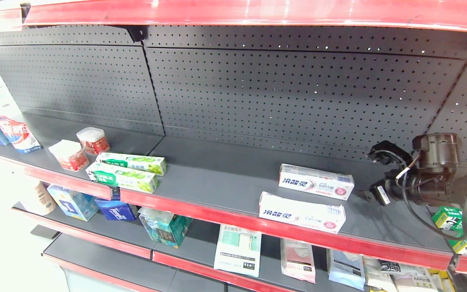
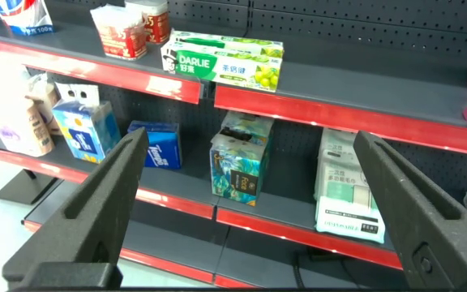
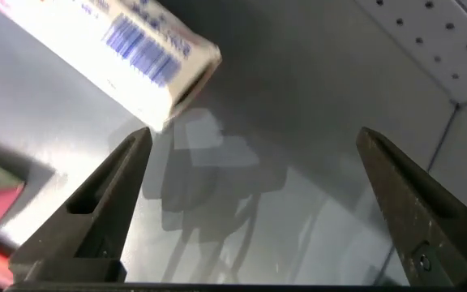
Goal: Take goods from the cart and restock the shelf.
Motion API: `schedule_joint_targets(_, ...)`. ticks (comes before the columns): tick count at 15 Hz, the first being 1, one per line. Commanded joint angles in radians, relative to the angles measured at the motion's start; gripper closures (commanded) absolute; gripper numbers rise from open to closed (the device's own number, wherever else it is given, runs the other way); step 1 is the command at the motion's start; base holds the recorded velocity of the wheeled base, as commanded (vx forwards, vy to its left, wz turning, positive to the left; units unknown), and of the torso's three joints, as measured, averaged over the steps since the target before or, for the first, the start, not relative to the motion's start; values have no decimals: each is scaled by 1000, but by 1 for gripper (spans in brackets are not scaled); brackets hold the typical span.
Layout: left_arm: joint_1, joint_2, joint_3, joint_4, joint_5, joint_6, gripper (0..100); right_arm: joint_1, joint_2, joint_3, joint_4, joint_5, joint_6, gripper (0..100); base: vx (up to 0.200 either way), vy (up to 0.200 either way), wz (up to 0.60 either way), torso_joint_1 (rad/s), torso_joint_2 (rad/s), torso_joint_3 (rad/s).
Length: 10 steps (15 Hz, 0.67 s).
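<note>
Your right gripper (image 1: 374,174) hangs open and empty over the dark grey metal shelf board (image 1: 225,178), just beside the rear white cardboard toothpaste box (image 1: 316,181), which lies placed with a second white toothpaste box (image 1: 301,212) in front of it. Well away from that rear box lie two green toothpaste boxes (image 1: 122,177); much of the board is bare, so restocking looks far from done. Your left gripper (image 2: 250,211), equally open and empty, faces the lower shelves (image 2: 298,231).

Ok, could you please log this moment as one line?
right end effector: open, empty, above shelf, beside rear white toothpaste box | left end effector: open, empty, facing lower shelves
</note>
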State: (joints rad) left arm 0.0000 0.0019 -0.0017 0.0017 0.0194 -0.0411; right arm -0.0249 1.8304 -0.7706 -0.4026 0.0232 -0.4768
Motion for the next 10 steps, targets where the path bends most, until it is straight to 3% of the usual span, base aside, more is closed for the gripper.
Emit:
schedule_joint_targets(1,0,0,0,0,1,0,0,-17,-142,90,-1,1,38,0,0,0,0,0,0,0)
schedule_joint_targets(6,0,0,0,0,1,0,0,-6,-738,453,1,6,284,0,0,0,0,0,0,0)
schedule_joint_targets(10,0,0,0,0,1,0,0,-69,-1263,674,50,78,326,0,0,0,0,0,0,0)
